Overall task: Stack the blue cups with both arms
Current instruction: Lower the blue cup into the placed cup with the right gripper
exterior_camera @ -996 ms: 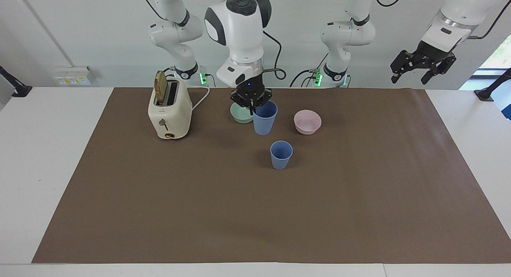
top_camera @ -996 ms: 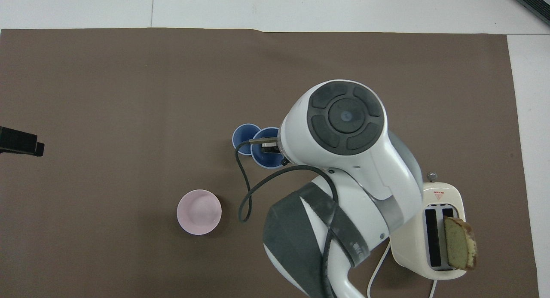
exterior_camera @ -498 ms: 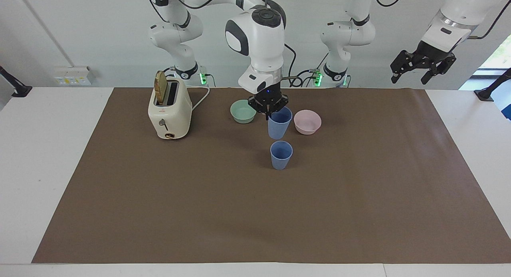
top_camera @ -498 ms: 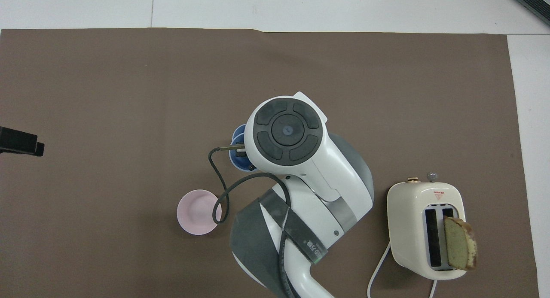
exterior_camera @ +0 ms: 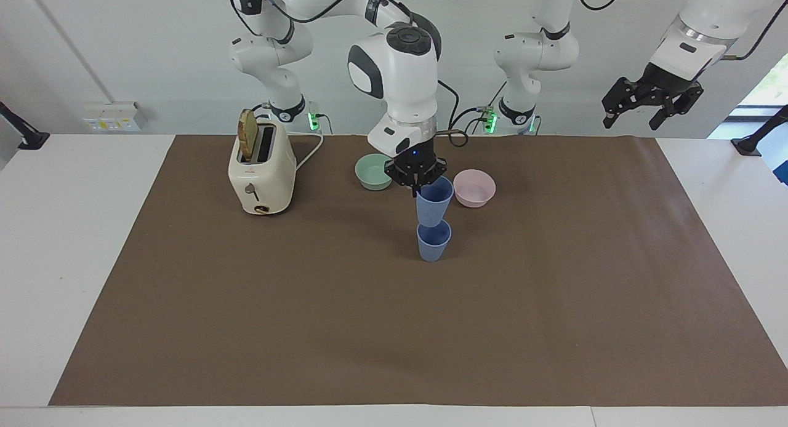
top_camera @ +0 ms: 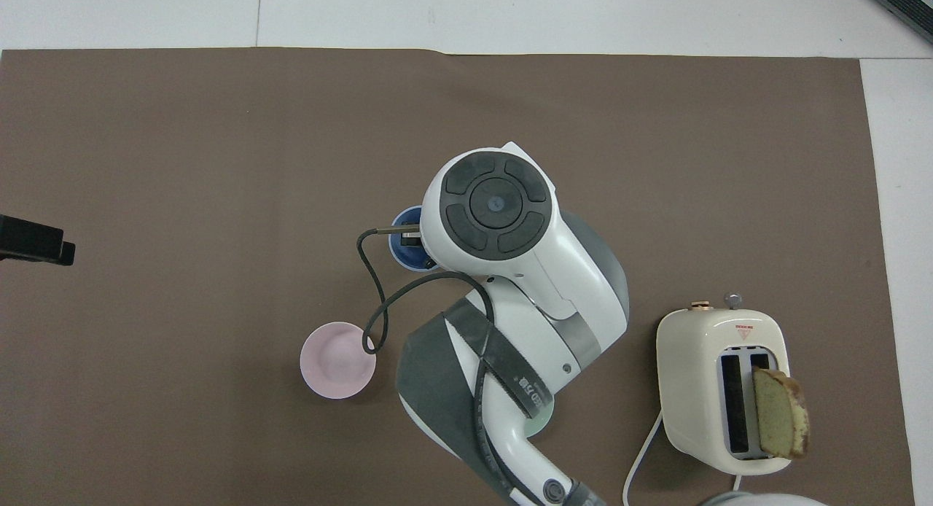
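One blue cup (exterior_camera: 434, 242) stands upright on the brown mat near the table's middle. The second blue cup (exterior_camera: 434, 202) hangs straight above it, its base right at the lower cup's mouth. My right gripper (exterior_camera: 418, 182) is shut on the rim of that upper cup. In the overhead view the right arm covers the gripper, and only an edge of a blue cup (top_camera: 407, 236) shows. My left gripper (exterior_camera: 652, 104) waits open, high over the left arm's end of the table, and shows as a black piece (top_camera: 36, 241) in the overhead view.
A cream toaster (exterior_camera: 261, 168) (top_camera: 721, 389) with a slice of bread in it stands toward the right arm's end. A mint-green bowl (exterior_camera: 373, 171) and a pale pink bowl (exterior_camera: 474, 187) (top_camera: 337, 360) sit nearer to the robots than the standing cup, one on each side of it.
My right gripper has carried its blue cup from beside the mint-green bowl to over the standing cup and lowered it to that cup's mouth. The left arm has not moved.
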